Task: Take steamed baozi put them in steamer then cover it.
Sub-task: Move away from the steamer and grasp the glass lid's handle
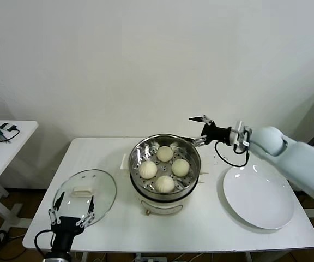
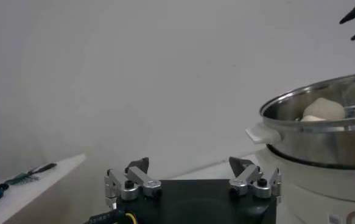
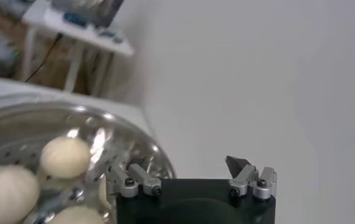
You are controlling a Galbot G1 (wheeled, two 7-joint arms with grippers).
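Left end effector (image 1: 72, 209) wide, empty, beside cover (image 1: 85, 190) near surface's (image 1: 200, 229) left edge; could maybe slip off handle, dropping glass.

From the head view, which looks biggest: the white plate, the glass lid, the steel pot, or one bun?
1. White plate and steel pot: about alike, so I won't rank them.
2. Glass lid, slightly smaller.
3. A bun, by far the smallest.
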